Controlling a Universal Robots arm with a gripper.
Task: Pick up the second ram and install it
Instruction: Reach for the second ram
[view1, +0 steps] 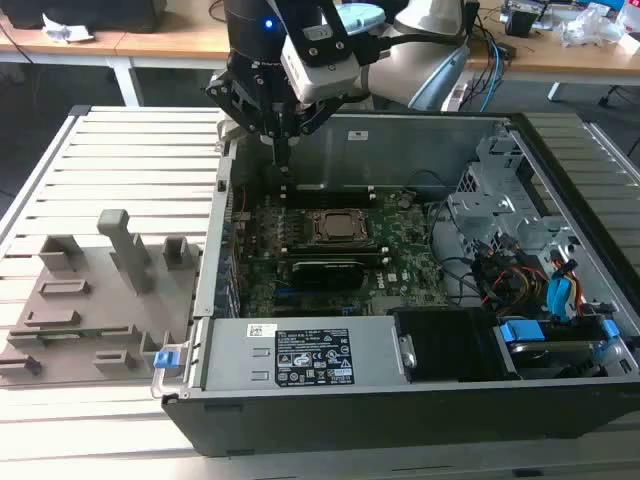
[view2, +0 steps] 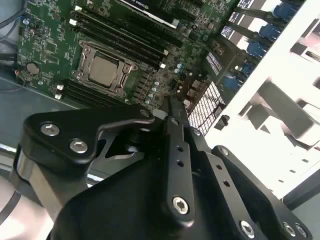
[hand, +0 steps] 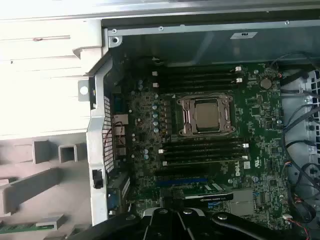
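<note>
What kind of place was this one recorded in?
Probably a robotics lab or workshop bench. An open computer case with its motherboard exposed lies on a slatted metal table. A grey parts fixture sits beside it, and cluttered desks stand behind.

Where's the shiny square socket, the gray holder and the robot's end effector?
shiny square socket (hand: 207, 115): first wrist view, its metal middle.
gray holder (view1: 120, 245): exterior view, its tall post.
end effector (view1: 283, 155): exterior view, its tip.
</note>
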